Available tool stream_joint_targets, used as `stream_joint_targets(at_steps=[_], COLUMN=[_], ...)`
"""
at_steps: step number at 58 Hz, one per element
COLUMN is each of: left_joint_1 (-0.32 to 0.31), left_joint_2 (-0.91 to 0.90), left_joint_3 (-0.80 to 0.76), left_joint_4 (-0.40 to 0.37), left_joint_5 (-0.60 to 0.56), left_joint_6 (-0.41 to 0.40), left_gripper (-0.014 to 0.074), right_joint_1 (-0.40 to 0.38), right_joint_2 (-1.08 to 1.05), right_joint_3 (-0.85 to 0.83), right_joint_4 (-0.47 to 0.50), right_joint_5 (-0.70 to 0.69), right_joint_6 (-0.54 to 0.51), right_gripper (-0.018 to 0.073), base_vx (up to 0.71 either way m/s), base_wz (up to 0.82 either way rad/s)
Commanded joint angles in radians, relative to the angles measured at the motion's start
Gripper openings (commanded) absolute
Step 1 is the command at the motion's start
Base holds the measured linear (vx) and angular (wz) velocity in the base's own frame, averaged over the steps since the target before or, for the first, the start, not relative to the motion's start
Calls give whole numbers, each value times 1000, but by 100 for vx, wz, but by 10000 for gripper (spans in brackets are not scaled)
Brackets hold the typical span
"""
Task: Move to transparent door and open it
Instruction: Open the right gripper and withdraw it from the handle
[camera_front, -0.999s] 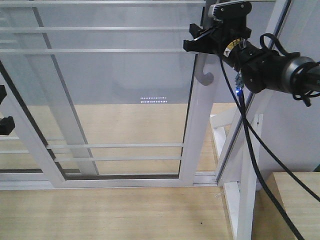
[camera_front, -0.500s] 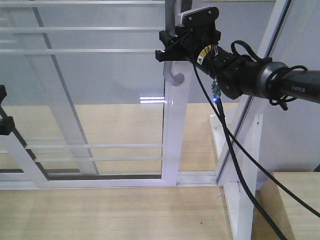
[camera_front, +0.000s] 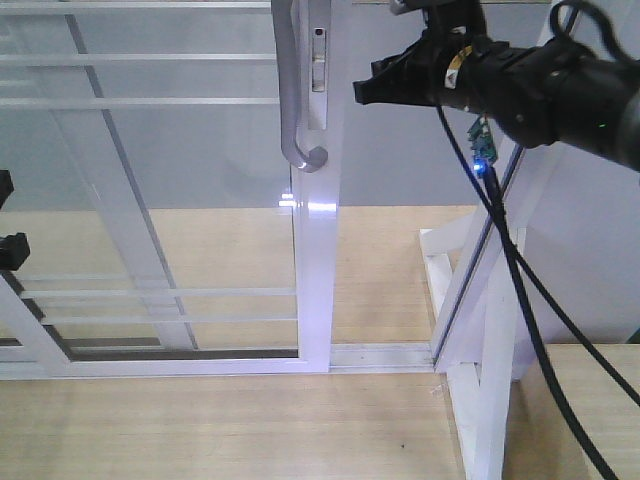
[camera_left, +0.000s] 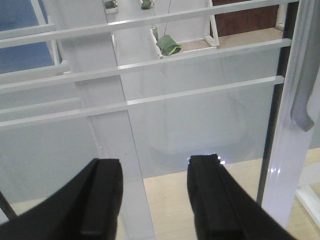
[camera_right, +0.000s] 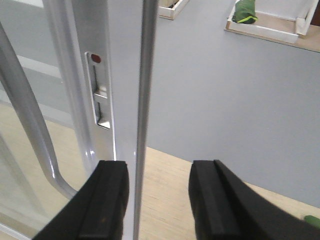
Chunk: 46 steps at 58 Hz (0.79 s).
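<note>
The transparent door (camera_front: 200, 180) is a glass panel in a white frame with thin white bars. Its curved grey handle (camera_front: 292, 100) and lock plate (camera_front: 318, 60) sit on its right stile. A gap stands open between that stile and the white jamb (camera_front: 500, 240). My right gripper (camera_front: 360, 92) is open, just right of the stile at handle height. In the right wrist view the right gripper (camera_right: 162, 200) straddles the door's thin edge (camera_right: 145, 100), with the handle (camera_right: 27, 125) to the left. My left gripper (camera_left: 155, 200) is open and empty, facing the glass; the handle (camera_left: 307, 100) is to its right.
A second white-framed glass panel (camera_front: 125, 190) without a handle stands behind the door. The floor track (camera_front: 385, 355) runs to the jamb. A black cable (camera_front: 515, 290) hangs from the right arm. A light wooden surface (camera_front: 600, 400) is at the lower right. Green objects in white trays (camera_left: 167, 45) lie beyond the glass.
The door has slid left, widening the gap at the jamb. My right gripper, earlier at the handle, now sits just right of the stile, and the handle is free.
</note>
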Motion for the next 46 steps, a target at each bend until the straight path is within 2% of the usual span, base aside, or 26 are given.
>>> stream_joint_targets(at_steps=[1,15,25,31,37,46], left_joint_1=[-4,-4,-5,-5,-11,-97], left_joint_2=[-2,-2,-2,2,36,130], left_joint_3=[-32,-32,-32,-32,-32,-32], left_joint_4=[-2,-3,-3,-3,-3,-3], left_joint_5=[-76,-74,-51,-29,-25,-115], left_joint_6=[-1,-1,-1,-1,-1,-2], left_gripper=[441,441,441,441,441,441], right_joint_1=[-18,-188,-297,-316,-314,-314], right_joint_2=[-130,-495,-822,-992,-1130,-1203], right_joint_3=[27,405,594,655,701,737], right_joint_4=[-41,-29,-62,-99,-84,-81], right_joint_5=[-7,13,140,224,274,316], right_joint_6=[-8,6,-1,-1,1,1], right_gripper=[363,363,363,363,363,363], base_vx=[0,0,0,0,0,0], base_wz=[0,0,0,0,0,0])
